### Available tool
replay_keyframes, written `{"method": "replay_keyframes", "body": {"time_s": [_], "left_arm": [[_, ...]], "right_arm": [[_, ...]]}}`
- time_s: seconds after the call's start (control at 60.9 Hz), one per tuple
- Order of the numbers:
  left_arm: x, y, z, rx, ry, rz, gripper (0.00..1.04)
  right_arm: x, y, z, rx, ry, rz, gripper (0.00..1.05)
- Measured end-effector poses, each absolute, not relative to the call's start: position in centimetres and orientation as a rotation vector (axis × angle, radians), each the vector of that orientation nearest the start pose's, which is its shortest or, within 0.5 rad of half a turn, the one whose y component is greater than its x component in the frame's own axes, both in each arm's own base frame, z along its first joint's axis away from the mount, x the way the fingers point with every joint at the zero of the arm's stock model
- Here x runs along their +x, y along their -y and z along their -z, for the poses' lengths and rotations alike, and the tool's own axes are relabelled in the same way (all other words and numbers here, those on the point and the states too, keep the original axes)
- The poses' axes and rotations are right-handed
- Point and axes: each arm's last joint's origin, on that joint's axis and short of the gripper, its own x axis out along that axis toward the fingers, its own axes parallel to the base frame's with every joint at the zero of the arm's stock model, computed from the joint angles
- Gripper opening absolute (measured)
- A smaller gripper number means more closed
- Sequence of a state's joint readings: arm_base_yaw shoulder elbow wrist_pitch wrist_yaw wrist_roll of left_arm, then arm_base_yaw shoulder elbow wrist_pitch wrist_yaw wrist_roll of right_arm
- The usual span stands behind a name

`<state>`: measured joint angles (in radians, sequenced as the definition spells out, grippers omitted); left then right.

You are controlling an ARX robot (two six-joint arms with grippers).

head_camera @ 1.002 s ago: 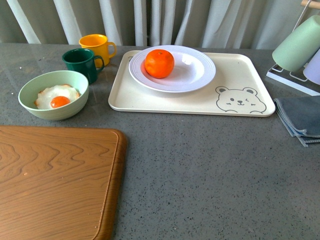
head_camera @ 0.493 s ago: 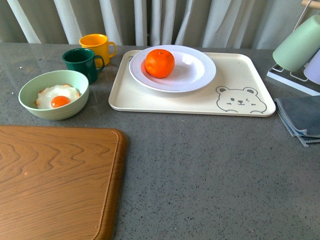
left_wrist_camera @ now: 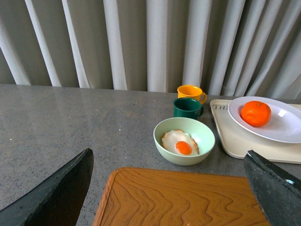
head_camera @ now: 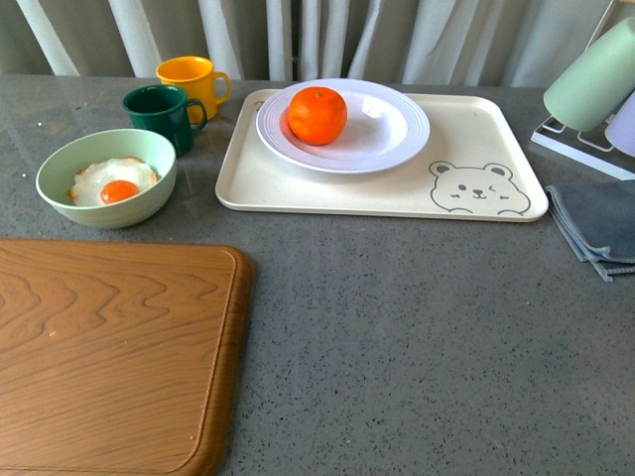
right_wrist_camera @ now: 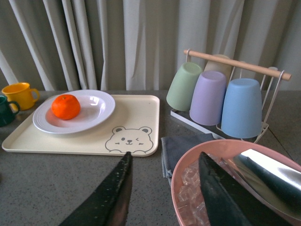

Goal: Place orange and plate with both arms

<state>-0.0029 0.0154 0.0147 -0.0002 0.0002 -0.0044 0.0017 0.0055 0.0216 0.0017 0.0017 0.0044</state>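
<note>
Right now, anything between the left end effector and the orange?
Partly. In the left wrist view the open left end effector hangs over the wooden cutting board; the green bowl with the fried egg sits just beside the straight line to the orange on the plate. A raised approach looks clear.

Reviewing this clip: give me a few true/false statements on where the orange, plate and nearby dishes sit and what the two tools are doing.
1. The orange lies on the plate. True.
2. The plate sits on the wooden board. False: it sits on the cream tray with the bear drawing.
3. The fried egg is in the pale green bowl. True.
4. The left tool grips the orange. False: its fingers are wide apart and empty, away from the orange.
5. The green mug stands on the tray. False: it stands on the table beside the yellow mug.
</note>
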Motion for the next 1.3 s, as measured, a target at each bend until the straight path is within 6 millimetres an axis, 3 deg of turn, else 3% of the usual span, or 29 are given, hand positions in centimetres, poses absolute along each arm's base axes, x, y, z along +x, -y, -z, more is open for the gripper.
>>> {"method": "replay_keyframes", "body": {"time_s": [0.329,1.298], "left_arm": [[9.78,0.03,-16.73,-0.005,-0.001,0.003,0.96],[9.78,0.03,-16.73,-0.005,-0.001,0.003,0.96]], "right_arm": [[9.67,-0.01,-17.06,0.005,0.018,0.000,0.97],[9.67,-0.01,-17.06,0.004,0.018,0.000,0.96]]}}
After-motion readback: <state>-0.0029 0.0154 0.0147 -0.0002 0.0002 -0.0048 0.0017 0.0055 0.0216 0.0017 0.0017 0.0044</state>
